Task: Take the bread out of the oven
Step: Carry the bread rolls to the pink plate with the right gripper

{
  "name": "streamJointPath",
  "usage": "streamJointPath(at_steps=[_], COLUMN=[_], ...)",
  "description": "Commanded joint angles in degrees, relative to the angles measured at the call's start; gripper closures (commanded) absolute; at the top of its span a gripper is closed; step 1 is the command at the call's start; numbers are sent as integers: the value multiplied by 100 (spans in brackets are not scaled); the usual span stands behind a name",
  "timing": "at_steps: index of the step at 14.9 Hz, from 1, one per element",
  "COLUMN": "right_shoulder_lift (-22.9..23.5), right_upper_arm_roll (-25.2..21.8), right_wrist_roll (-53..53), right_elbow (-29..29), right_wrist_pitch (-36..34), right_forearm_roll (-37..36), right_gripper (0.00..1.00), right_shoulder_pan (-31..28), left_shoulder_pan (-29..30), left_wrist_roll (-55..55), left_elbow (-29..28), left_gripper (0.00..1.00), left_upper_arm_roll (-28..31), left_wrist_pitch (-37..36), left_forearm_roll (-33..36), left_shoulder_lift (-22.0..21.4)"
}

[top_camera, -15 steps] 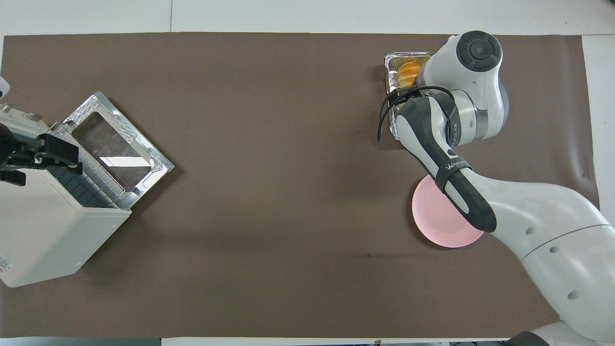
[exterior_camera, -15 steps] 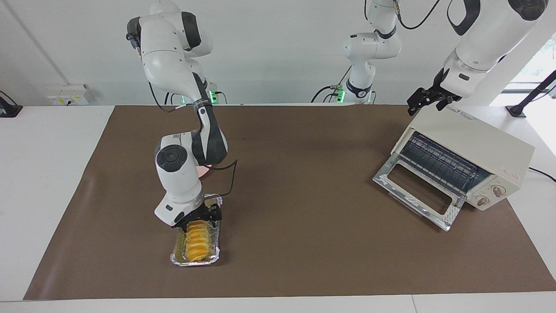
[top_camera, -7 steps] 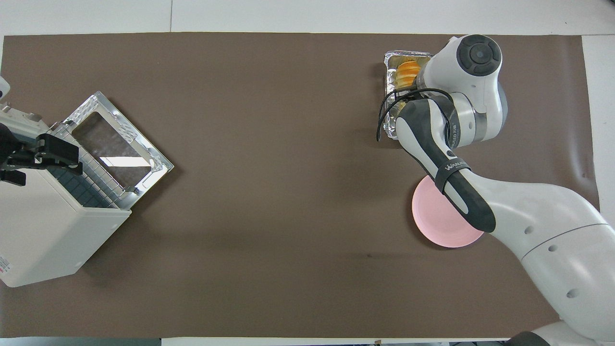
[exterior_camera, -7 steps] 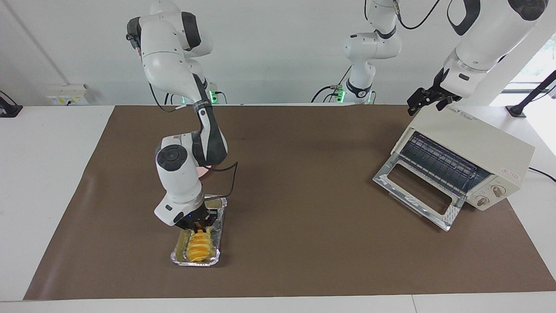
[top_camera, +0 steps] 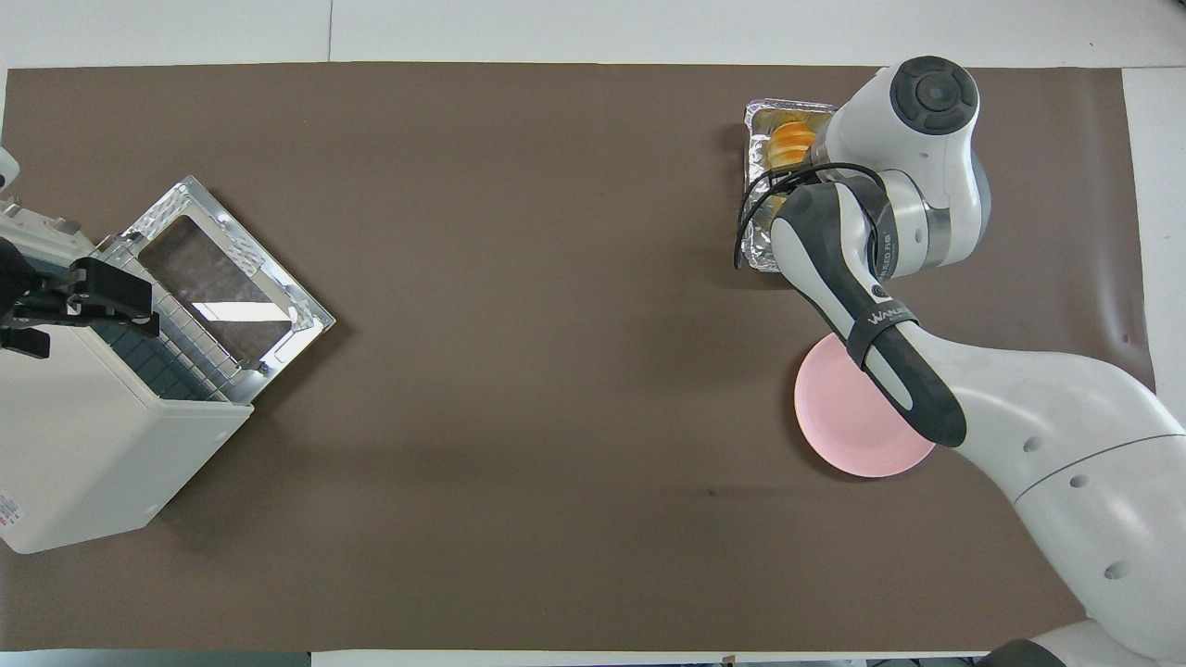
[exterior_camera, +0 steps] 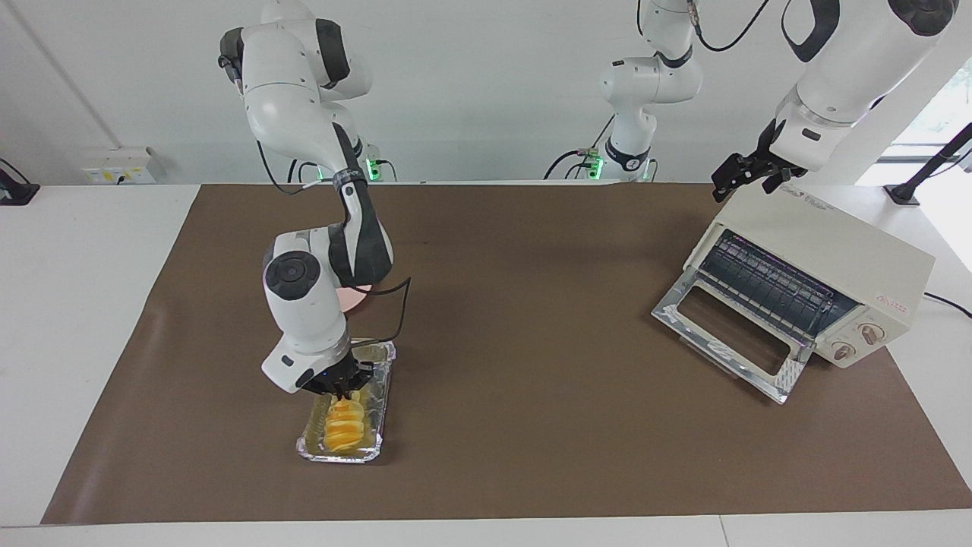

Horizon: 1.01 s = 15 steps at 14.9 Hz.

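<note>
Toward right arm's end of table: bread (exterior_camera: 344, 428) in foil tray (exterior_camera: 315, 450), long axis running away from robots. Right pincer (exterior_camera: 345, 389) just above its nearer end, grip unclear. Left pincer (exterior_camera: 748, 176) waits over oven (exterior_camera: 835, 266), grip unclear.

Bright, even light fills both views, and everything looks sharp. Daylight glares white at a window beside the boxy cream-white toaster oven (exterior_camera: 816, 292), whose drop-down glass door (top_camera: 227, 283) reflects a pale patch. Soft shadows lie on the brown table mat (exterior_camera: 531, 319).

One cream-white oven (exterior_camera: 816, 285) with two round knobs (exterior_camera: 856, 342), one golden bread (exterior_camera: 343, 427) in one silver foil tray (exterior_camera: 380, 380), one pink plate (top_camera: 839, 421), and two robot arms, all on one brown worktop (exterior_camera: 531, 304).
</note>
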Motion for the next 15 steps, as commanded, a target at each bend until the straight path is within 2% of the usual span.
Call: streamJointPath(at_steps=[1,5,9,11,15], right_shoulder_lift=[-237,-667,-1536,-2203,-3671], right_upper_arm_roll=[65,73,82,82,82], right_wrist_roll=[83,83,144,153,144], right_elbow=[68,59,-317,-1062,-3004], right_wrist_pitch=[-452,-1093,-2226,-2273,-1667], right_forearm_roll=[-32,-32,-32,38,91], right_gripper=[100,100,100,100,100], right_shoulder_pan=[-51,-34,2,28,37], left_shoulder_pan=[40,40,40,48,40], left_wrist_roll=[21,21,21,21,21], left_elbow=[-134,-134,-134,-134,-134], left_gripper=[0,0,0,0,0], left_upper_arm_roll=[2,-7,-7,-7,-7], left_wrist_pitch=[78,78,78,78,78], left_forearm_roll=[-82,-82,-82,-82,-82], left_shoulder_lift=[-119,-119,-119,-119,-119])
